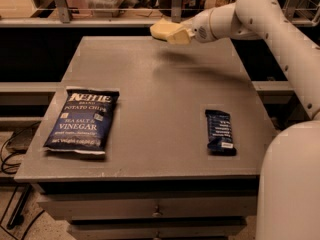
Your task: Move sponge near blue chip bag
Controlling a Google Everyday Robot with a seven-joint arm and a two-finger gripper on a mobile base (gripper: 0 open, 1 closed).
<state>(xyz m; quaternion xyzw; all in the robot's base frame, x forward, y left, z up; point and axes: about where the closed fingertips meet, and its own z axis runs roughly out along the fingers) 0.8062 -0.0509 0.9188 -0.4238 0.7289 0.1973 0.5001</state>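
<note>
- Right, closest to me the blue chip bag (pixel 82 120) lies flat at the front left of the surface (pixel 160 99). That is my target.
- About level with it on the right lies a small dark snack bar (pixel 220 131), well apart from the bag. I must not confuse the two.
- Bare surface lies between them and beyond, so I judge a diagonal path to the bag is open.
- At the far edge the gripper (pixel 175 34) hangs above the surface with the sponge (pixel 161 29) pinched in its fingers (pixel 181 36). A soft shadow lies beneath it.
- My plan is to carry the sponge low and level toward the front left. I would set it down just beside the bag, not on it, and let go only once it rests flat.
</note>
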